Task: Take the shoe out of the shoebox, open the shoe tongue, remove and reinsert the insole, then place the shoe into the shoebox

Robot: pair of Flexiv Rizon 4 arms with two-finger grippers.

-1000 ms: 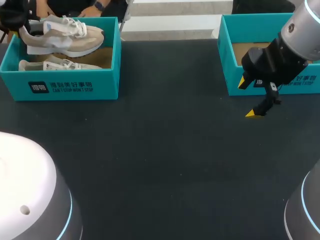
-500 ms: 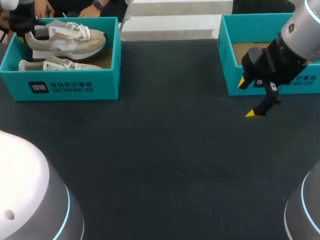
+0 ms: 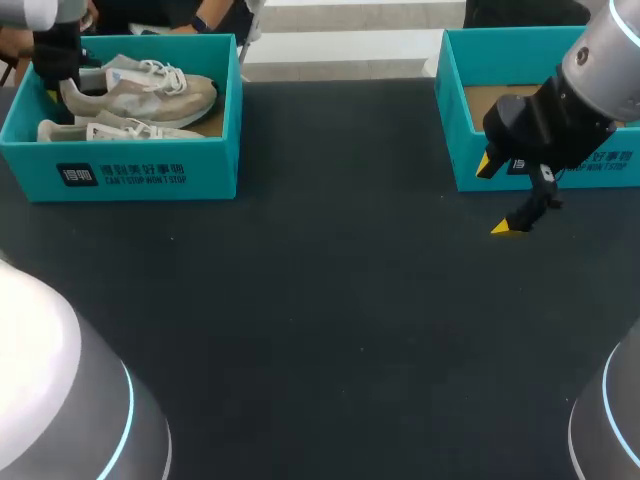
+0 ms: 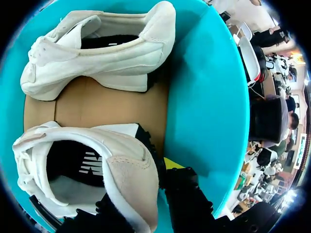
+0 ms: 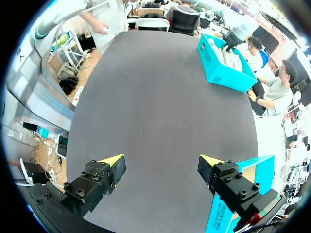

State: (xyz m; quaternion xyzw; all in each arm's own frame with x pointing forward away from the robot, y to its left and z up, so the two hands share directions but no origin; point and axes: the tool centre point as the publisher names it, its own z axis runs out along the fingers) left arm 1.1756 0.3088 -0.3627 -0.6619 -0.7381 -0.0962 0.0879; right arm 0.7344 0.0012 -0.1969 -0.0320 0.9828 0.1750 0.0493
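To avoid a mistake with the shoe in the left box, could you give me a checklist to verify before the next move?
1. Left jaws clamped on the heel of the held sneaker: ok.
2. Insole lying inside the held sneaker: ok.
3. Held sneaker within the walls of the left shoebox: ok.
4. Held sneaker's sole set down fully: cannot tell.
5. Second sneaker apart from the held one: ok.
6. Right jaws open, empty, above the table: ok.
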